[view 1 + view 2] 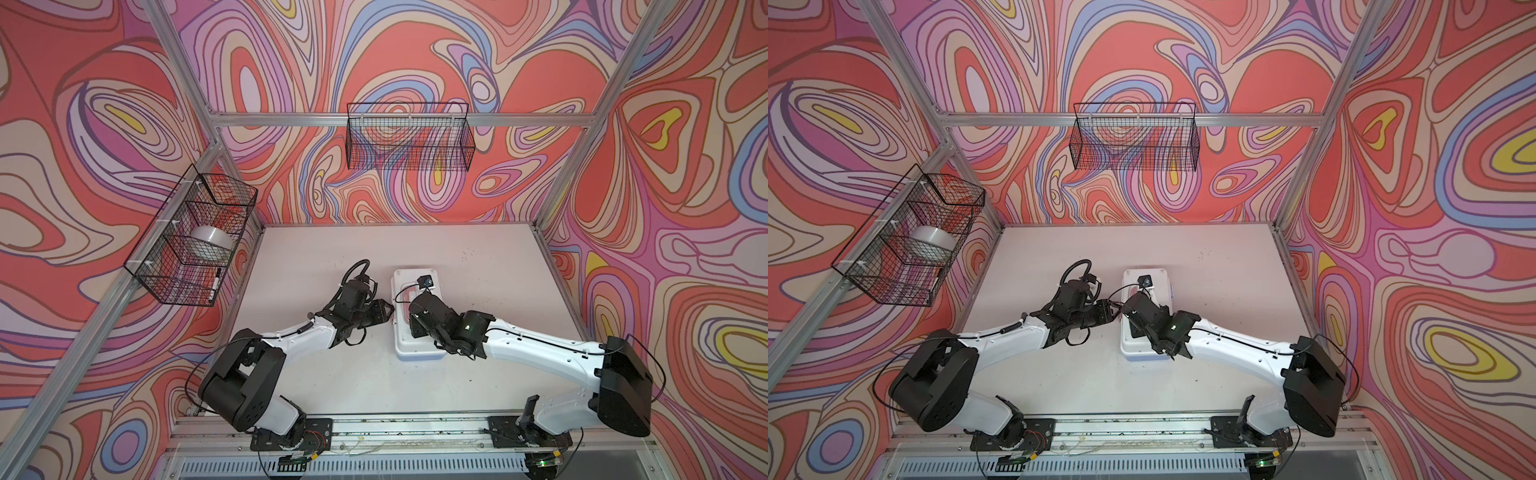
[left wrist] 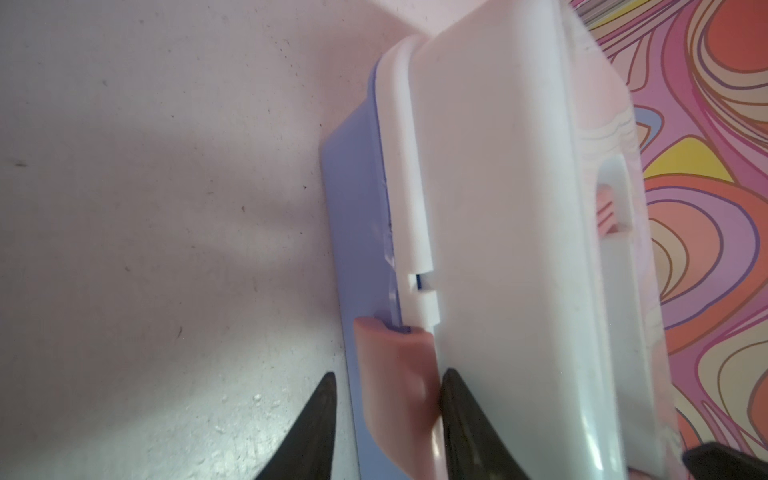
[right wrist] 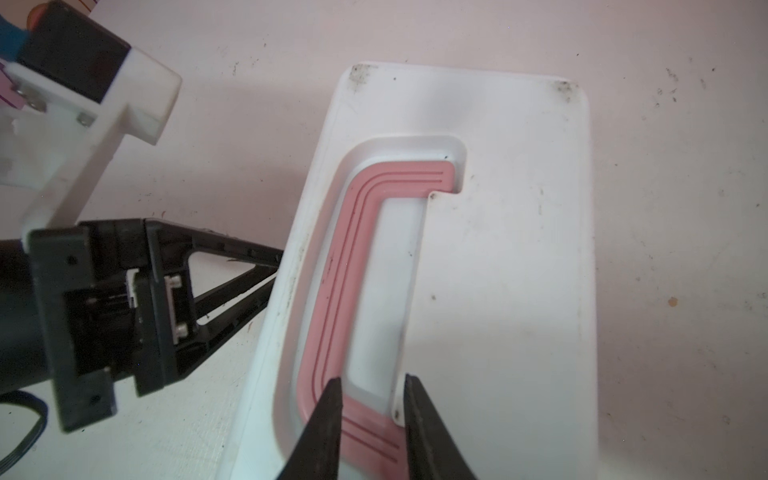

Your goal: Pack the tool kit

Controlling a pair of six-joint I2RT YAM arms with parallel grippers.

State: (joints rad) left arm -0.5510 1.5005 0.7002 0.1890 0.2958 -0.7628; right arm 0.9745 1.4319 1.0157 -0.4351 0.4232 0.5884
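The tool kit (image 1: pixel 415 353) lies shut on the white table (image 1: pixel 316 382), its white lid (image 3: pixel 519 291) up. In both top views the right arm's wrist covers most of the lid. Whatever is inside the kit is hidden.

The left gripper (image 2: pixel 388 374) sits at the kit's left flank, and its jaws stand apart astride the pink latch (image 2: pixel 390 386). One fingertip (image 2: pixel 451 386) lies against the latch's edge by the lid. The other fingertip (image 2: pixel 326 395) is clear of the latch, with a strip of the light blue base (image 2: pixel 357 187) showing between them. The lower part of the latch runs out of the left wrist view.

The right gripper (image 3: pixel 372 378) is above the kit, jaws narrowly parted. Its tips are over one end of the pink handle (image 3: pixel 332 270), which lies flat in the lid's recess. Whether they touch the handle cannot be made out, and that end of the handle is cut off by the view's edge. In a top view the right gripper's fingers are hidden under its own wrist.

Beyond the kit a wire basket (image 1: pixel 409 137) hangs on the back wall. Left of the kit another wire basket (image 1: pixel 166 286) holds a white bowl (image 1: pixel 210 243) and a marker (image 1: pixel 215 282).
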